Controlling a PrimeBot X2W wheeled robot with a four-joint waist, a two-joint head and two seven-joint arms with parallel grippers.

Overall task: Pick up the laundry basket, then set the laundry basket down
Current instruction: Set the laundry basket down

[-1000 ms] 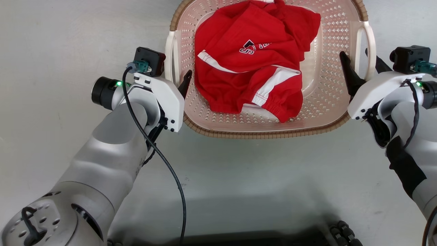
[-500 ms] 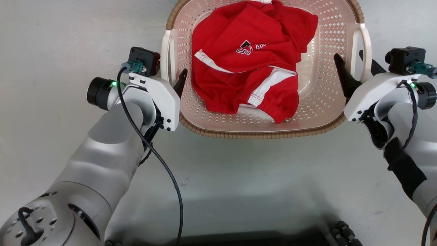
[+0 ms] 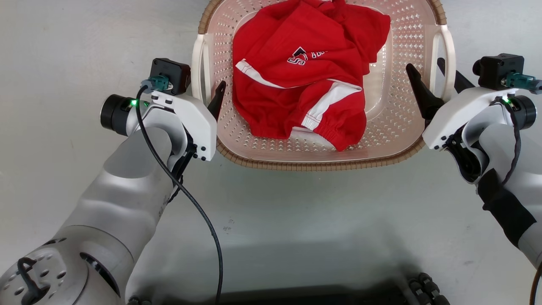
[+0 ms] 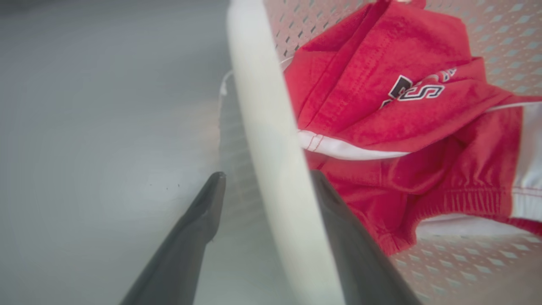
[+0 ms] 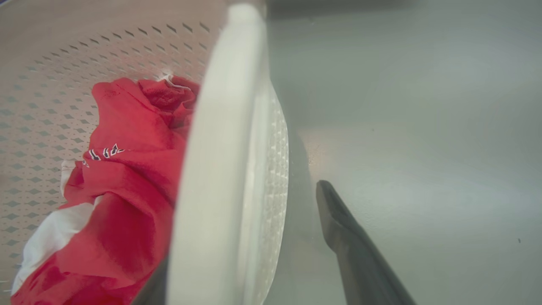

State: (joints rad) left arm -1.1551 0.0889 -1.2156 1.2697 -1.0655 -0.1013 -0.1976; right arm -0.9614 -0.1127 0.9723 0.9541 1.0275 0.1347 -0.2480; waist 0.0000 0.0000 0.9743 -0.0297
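Note:
The pale pink-beige laundry basket [image 3: 313,165], with its brown woven-look rim, lies on the grey floor in the head view and holds a red garment [image 3: 305,76]. My left gripper [image 3: 204,88] is open, one finger on each side of the left white loop handle [image 3: 197,67]. In the left wrist view that handle [image 4: 271,161] runs between the two fingers [image 4: 207,212], with a gap on the outer side. My right gripper [image 3: 424,65] is open astride the right handle [image 3: 449,59]. In the right wrist view the handle [image 5: 220,169] hides the inner finger.
Bare grey floor [image 3: 63,51] surrounds the basket on both sides and in front. The robot's dark base [image 3: 322,292] lies along the bottom edge of the head view. A black cable [image 3: 190,199] hangs from the left wrist across the forearm.
Both arms and the basket have shifted together to the left and slightly up in the head view. The floor marks stay put. Each handle stays between its gripper's fingers.

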